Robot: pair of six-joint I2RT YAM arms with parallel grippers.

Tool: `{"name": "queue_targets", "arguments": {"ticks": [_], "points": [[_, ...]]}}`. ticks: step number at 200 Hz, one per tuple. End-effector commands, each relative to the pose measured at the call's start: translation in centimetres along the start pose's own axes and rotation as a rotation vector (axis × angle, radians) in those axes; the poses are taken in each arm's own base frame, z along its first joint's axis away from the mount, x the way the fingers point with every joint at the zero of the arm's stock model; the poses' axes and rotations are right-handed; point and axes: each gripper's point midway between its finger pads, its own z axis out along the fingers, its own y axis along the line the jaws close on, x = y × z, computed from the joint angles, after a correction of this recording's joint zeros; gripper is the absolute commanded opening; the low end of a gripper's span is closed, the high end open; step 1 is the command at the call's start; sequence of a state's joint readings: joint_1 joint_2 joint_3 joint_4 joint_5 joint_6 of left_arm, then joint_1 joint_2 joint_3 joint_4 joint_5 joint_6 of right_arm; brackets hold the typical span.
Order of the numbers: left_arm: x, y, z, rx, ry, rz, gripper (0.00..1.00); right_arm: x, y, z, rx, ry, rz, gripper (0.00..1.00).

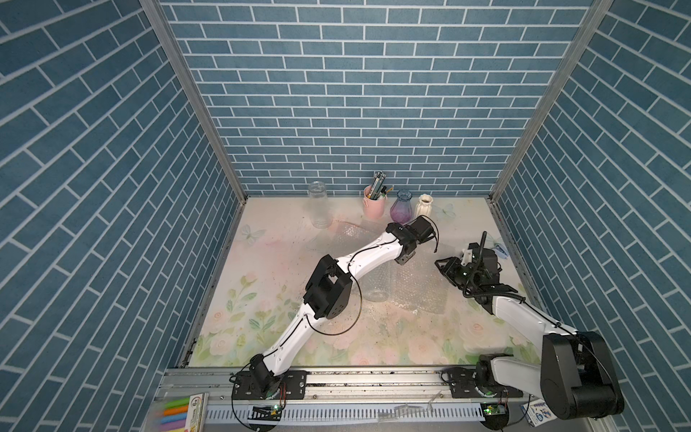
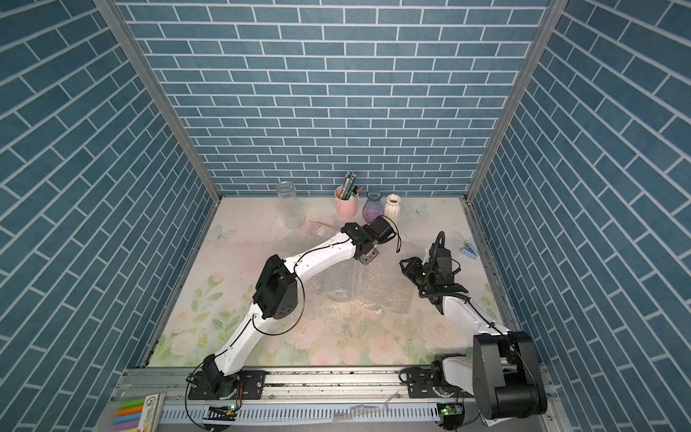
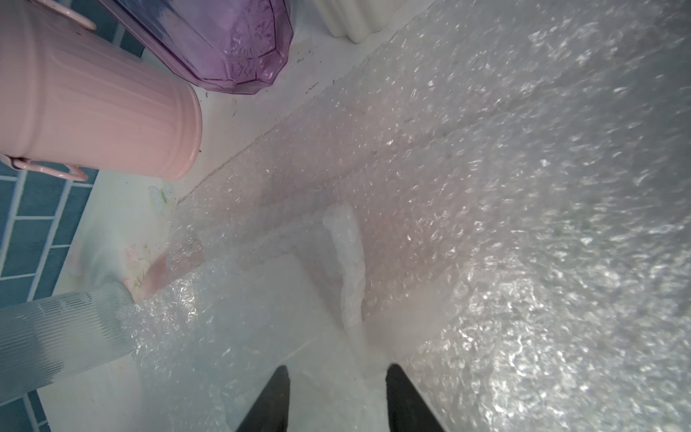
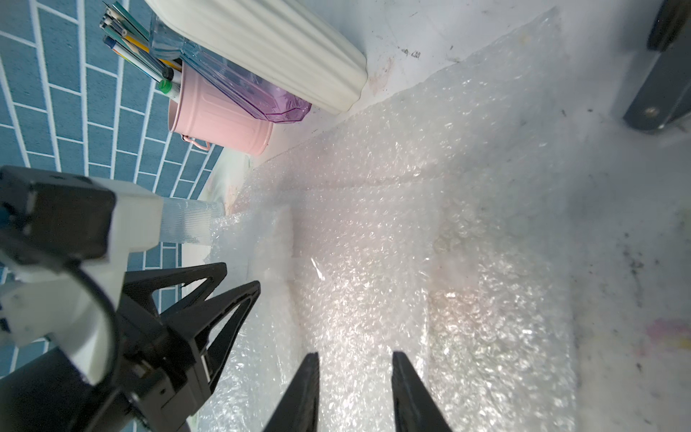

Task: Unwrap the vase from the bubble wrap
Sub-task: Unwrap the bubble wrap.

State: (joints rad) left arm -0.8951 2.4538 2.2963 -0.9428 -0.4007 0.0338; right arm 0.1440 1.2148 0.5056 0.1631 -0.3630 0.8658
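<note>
Left wrist view: my left hand (image 3: pixel 336 368) is half-open, straddling a pinched ridge of the bubble wrap (image 3: pixel 486 187) lying flat on the worktop (image 1: pixel 261 299); right hand (image 4: pixel 355 355) half-open too, empty. If I tug hard, the clear vase (image 1: pixel 374 293) at its near end could roll.

Both arms reach over the bubble wrap (image 3: pixel 486 187), the left gripper (image 3: pixel 337 368) and right gripper (image 4: pixel 355 355) each with jaws parted.
</note>
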Motion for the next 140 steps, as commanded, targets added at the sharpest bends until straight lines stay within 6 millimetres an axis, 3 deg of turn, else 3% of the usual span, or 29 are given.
{"name": "queue_targets", "arguments": {"ticks": [1, 75, 140], "points": [[0.8, 0.1, 0.7, -0.034, 0.039, 0.043, 0.39, 0.1, 0.2, 0.3, -0.006, 0.01, -0.023, 0.34], [1.1, -0.1, 0.5, -0.012, 0.044, 0.132, 0.34, 0.0, 0.4, 0.4, -0.012, 0.011, -0.024, 0.34], [0.1, -0.4, -0.8, 0.014, 0.008, 0.149, 0.1, 0.0, 0.4, 0.3, -0.011, 0.01, -0.024, 0.34]]}}
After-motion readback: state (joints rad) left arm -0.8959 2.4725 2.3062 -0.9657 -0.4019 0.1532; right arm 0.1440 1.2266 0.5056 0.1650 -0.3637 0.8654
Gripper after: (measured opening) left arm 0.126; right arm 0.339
